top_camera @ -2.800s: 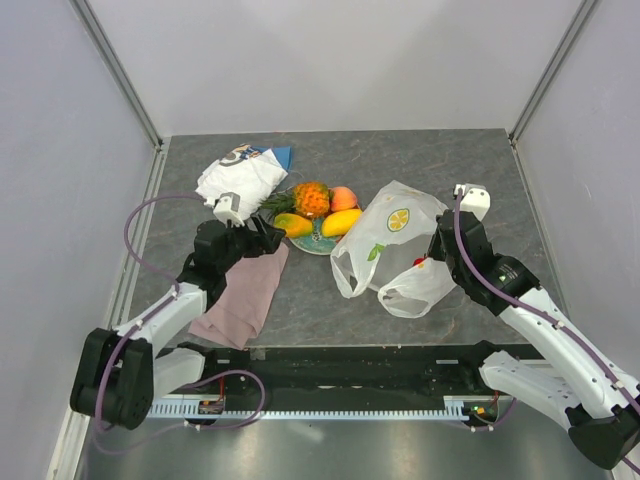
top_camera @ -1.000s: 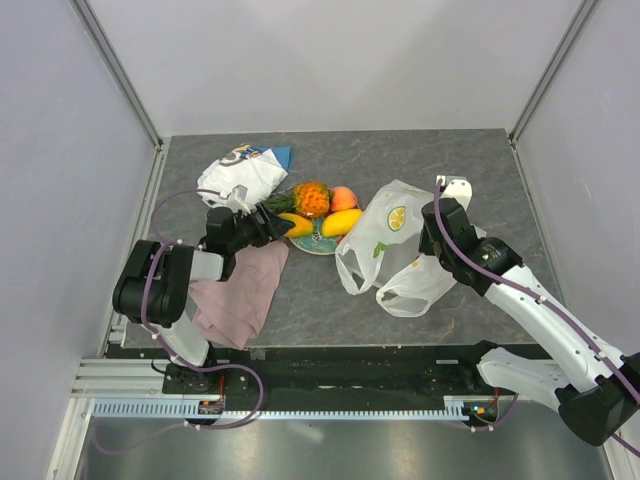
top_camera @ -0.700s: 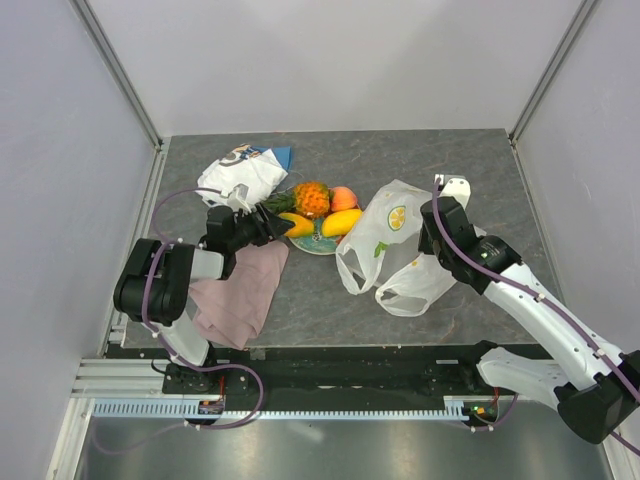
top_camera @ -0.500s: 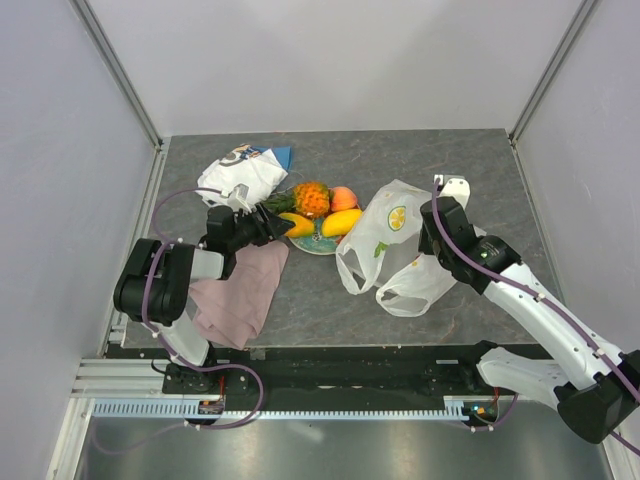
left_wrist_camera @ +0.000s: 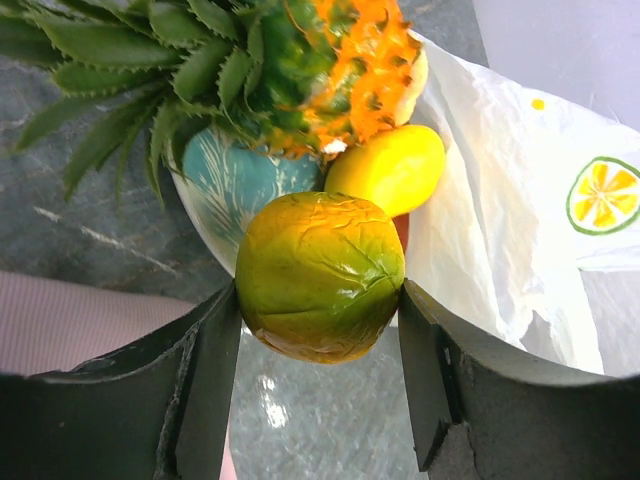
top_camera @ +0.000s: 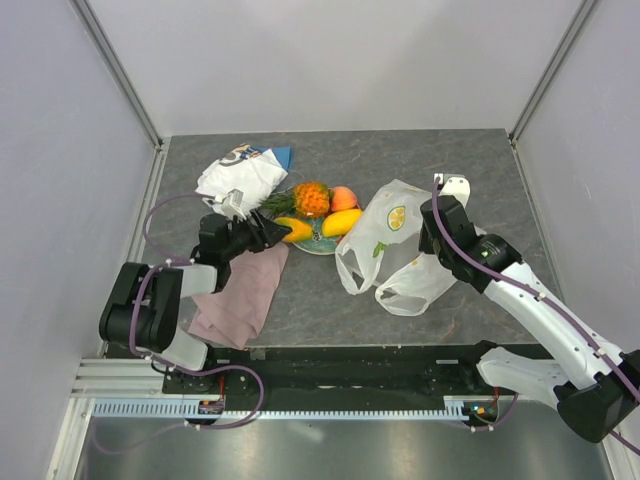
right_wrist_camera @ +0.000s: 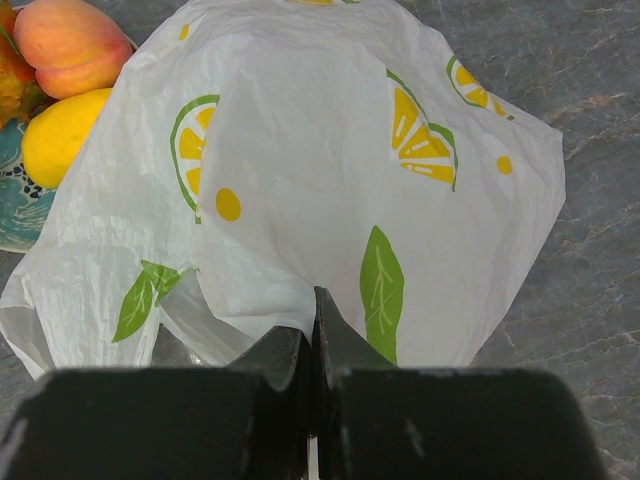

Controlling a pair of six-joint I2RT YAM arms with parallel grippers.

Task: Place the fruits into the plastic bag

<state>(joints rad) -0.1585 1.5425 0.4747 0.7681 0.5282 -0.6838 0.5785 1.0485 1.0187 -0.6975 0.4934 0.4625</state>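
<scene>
My left gripper (top_camera: 270, 234) (left_wrist_camera: 320, 300) is shut on a yellow-green mango (top_camera: 293, 228) (left_wrist_camera: 320, 275), one finger on each side, at the near edge of the teal plate (top_camera: 318, 246) (left_wrist_camera: 215, 180). The pineapple (top_camera: 311, 198) (left_wrist_camera: 330, 60), the peach (top_camera: 343, 197) (right_wrist_camera: 70, 45) and the second mango (top_camera: 341, 221) (left_wrist_camera: 385, 170) lie on the plate. My right gripper (top_camera: 430, 243) (right_wrist_camera: 313, 310) is shut on a fold of the plastic bag (top_camera: 395, 245) (right_wrist_camera: 300, 170), which lies right of the plate. The red piece is partly in view.
A white folded cloth (top_camera: 238, 178) lies behind my left gripper, with a blue item (top_camera: 283, 155) beside it. A pink cloth (top_camera: 240, 295) lies under my left arm. Grey walls enclose the table on three sides.
My left arm has changed posture, its elbow swinging up and right, and the gripper has closed on the mango. My right gripper moved back with the bag earlier and now holds still.
</scene>
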